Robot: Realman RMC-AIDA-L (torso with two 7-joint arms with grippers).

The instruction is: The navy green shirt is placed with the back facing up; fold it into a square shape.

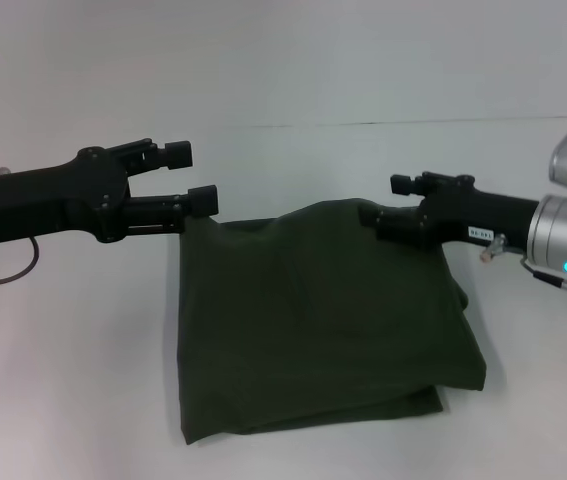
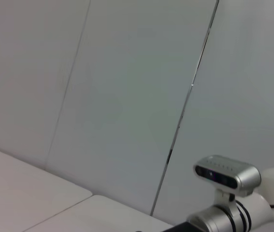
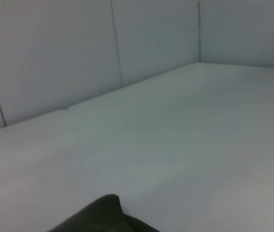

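Navy green shirt (image 1: 313, 320) sits folded on the white bench (image 1: 63, 380), a thick, roughly square bundle of dark olive cloth with its layered edges showing along the near side and at the right corner. Its far edge is lifted, and that is where both arms are working. Left hand (image 1: 191, 178) comes in from the left side, tilted slightly upward, fingers clearly spread apart, one fingertip (image 1: 177, 153) well above the cloth and the lower one right at the shirt's far left corner; whether that lower tip is actually touching the fabric is hard to call. Right hand (image 1: 388, 205) reaches in from the right at the far right corner, and here the cloth rises into a small peak against its lower finger. One finger stands above the fabric, the other is buried at the fold, and they are apart, not clamped on the shirt. From the right wrist, a dark point of the shirt (image 3: 105, 217) pokes up against the pale bench (image 3: 175, 135). From the left wrist, only the wall panels (image 2: 127, 96), the white bench top and the right arm with its silver wrist camera (image 2: 226, 174) show.
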